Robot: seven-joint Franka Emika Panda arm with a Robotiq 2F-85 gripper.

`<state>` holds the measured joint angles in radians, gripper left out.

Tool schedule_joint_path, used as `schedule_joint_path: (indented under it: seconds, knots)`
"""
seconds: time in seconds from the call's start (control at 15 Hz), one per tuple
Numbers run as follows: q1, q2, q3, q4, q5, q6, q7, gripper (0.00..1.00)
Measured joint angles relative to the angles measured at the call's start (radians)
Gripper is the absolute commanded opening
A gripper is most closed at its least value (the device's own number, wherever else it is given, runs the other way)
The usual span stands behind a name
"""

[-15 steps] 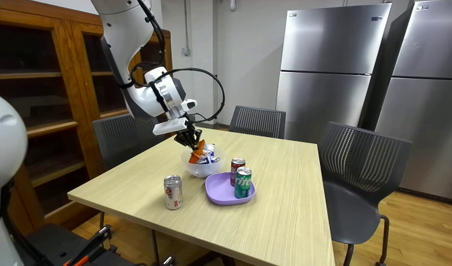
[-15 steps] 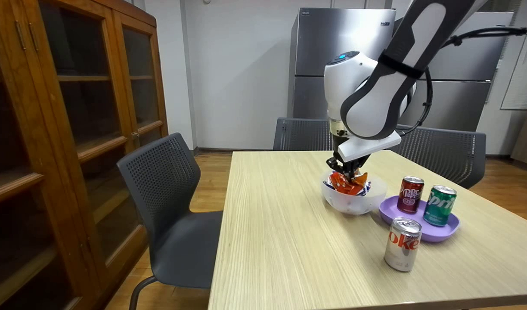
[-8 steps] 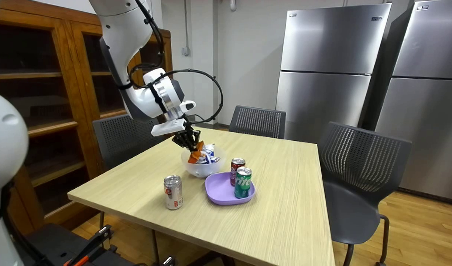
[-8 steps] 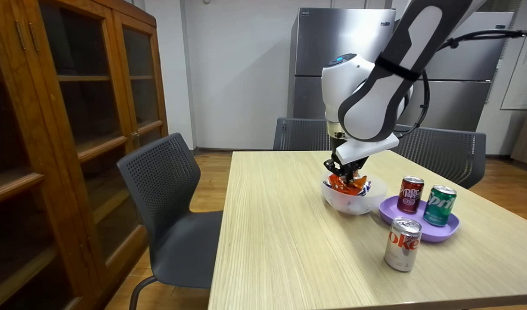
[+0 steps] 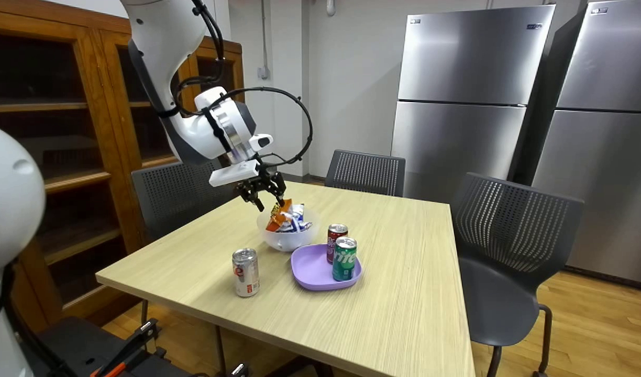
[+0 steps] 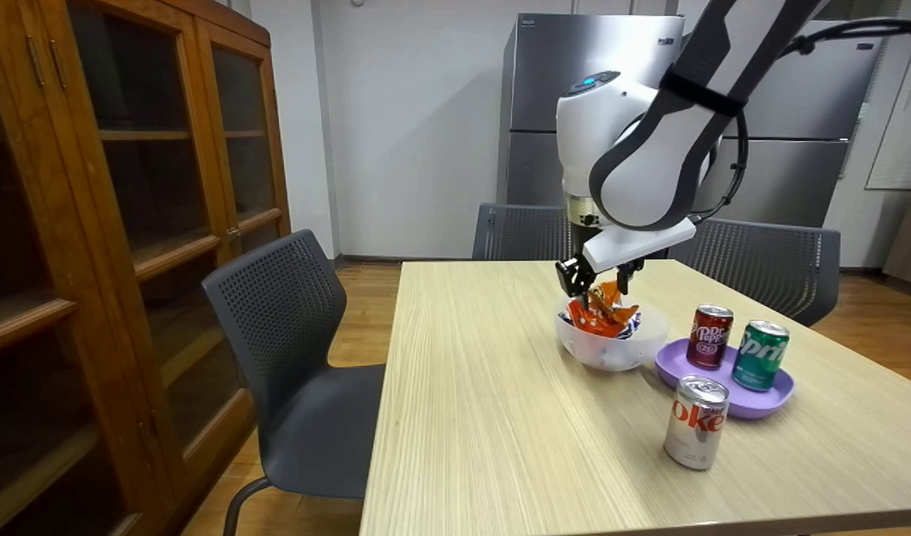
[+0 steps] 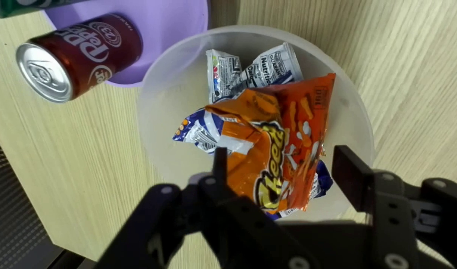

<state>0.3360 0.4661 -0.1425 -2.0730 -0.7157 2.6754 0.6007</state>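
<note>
Dr Pepper can (image 6: 710,339) and Sprite can (image 6: 760,357) upright on a purple plate (image 5: 310,264), silver can (image 6: 697,424) nearby.

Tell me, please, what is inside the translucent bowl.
An orange Cheetos bag lies on top; silver and blue packets show around it. What lies directly beneath the bag is covered.

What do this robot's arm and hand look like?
The arm is white with rounded joints and dark grey trim, a small blue light and a silvery band. Black cables loop alongside; black straps wrap around it. A white, bar-shaped block sits by the hand, which is black with two jointed fingers.
</note>
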Motion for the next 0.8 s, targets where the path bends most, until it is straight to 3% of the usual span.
schedule_joint_path:
  seconds: [0.8]
  knots:
    - [0.007, -0.234, -0.001, -0.273, -0.133, 0.045, 0.041, 1.0]
